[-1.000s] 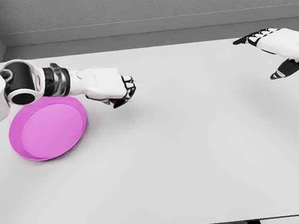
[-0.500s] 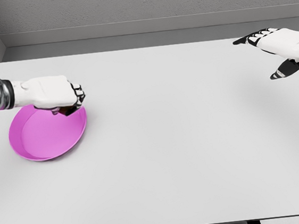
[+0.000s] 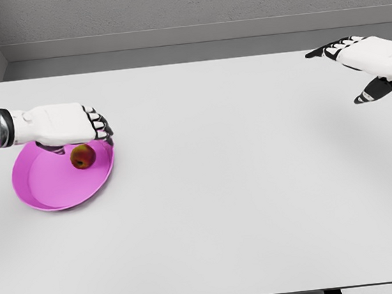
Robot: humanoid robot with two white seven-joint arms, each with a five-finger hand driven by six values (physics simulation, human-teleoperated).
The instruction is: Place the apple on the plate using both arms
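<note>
A small red-yellow apple (image 3: 82, 157) lies inside the pink plate (image 3: 46, 191), near its upper right rim. My left hand (image 3: 74, 126) hovers just above the apple with its fingers spread and holds nothing. Far off at the table's upper right, my right hand (image 3: 363, 66) hangs with fingers spread, empty.
The white table (image 3: 243, 198) stretches wide between the plate and the right hand. A grey wall runs behind its far edge, and the front edge shows at the bottom of the view.
The left hand carried the apple leftwards over the plate, then opened its fingers; the apple now lies in the plate. The right hand has not moved.
</note>
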